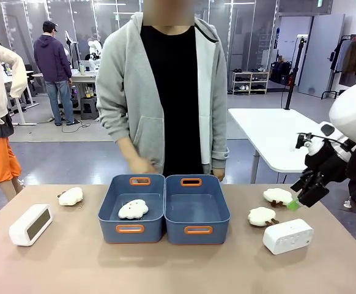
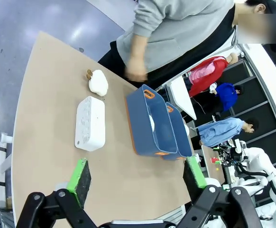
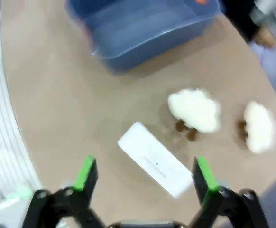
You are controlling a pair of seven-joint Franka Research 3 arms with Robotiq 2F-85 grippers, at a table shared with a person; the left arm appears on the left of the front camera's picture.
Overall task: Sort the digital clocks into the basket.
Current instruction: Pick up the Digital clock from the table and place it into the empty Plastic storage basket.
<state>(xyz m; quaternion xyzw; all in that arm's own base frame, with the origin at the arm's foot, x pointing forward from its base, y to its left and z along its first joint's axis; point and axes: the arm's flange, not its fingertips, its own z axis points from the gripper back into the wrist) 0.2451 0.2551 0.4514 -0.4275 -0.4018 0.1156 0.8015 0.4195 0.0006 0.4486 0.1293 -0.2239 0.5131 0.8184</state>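
A white digital clock (image 1: 30, 225) with a grey screen lies at the table's left; my left gripper (image 2: 138, 175) hangs open high above and short of it, the clock (image 2: 90, 122) ahead of its fingers. A second white clock (image 1: 288, 236) with a dotted front lies at the right. My right gripper (image 1: 303, 196) hovers open above and behind it, and in the right wrist view the gripper (image 3: 144, 175) has that clock (image 3: 154, 159) just ahead between its green pads. Two blue baskets stand side by side mid-table: the left one (image 1: 109, 205) holds a plush, the right one (image 1: 196, 208) is bare.
Fluffy cream plush toys lie at the left (image 1: 71, 196) and two at the right (image 1: 262, 215) (image 1: 278, 196), close to the right clock. A person in a grey hoodie stands at the far edge, one hand (image 1: 142, 165) just behind the left basket.
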